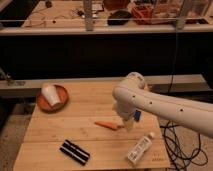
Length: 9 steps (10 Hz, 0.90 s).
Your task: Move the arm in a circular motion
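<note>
The arm (160, 104) is thick, glossy white, with small dark dots. It reaches in from the right edge over the wooden table (85, 135). Its bulbous elbow (134, 84) sits above the table's right half, and the forearm bends down from there. The gripper (128, 123) is the pale tip, hanging well above the table top, close to the right end of an orange carrot (106, 125).
An orange plate (52, 99) with a white cup (51, 94) on it sits at the table's back left. A black box (75, 151) lies near the front. A white bottle (140, 148) lies at the front right. Black cables (175, 137) trail on the floor to the right.
</note>
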{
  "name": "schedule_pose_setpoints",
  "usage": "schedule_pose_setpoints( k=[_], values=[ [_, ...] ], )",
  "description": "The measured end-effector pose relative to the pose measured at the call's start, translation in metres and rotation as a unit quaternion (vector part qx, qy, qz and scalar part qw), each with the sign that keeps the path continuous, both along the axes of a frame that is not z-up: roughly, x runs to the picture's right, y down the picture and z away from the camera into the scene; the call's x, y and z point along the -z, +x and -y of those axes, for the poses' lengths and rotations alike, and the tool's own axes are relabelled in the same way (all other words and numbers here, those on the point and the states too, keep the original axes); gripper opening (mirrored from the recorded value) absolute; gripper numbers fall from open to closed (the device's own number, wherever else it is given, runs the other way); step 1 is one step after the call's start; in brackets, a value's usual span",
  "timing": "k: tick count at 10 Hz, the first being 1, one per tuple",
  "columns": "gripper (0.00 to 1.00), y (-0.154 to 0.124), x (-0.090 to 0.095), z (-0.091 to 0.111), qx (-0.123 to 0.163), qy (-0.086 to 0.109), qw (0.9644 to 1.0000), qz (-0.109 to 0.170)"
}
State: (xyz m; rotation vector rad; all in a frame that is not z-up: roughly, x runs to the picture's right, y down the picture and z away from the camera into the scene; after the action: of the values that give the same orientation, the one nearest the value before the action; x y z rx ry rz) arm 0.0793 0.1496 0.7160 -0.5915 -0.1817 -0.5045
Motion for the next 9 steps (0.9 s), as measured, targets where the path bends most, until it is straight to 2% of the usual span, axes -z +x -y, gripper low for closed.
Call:
schedule_pose_setpoints(
  k=[7,9],
  values=[
    [0.80,-0.047,-0.008,0.011,0.053,0.002,0.9982,0.030],
    [0.80,-0.051,-0.010,0.014,0.063,0.003,0.9975,0.033]
  ],
)
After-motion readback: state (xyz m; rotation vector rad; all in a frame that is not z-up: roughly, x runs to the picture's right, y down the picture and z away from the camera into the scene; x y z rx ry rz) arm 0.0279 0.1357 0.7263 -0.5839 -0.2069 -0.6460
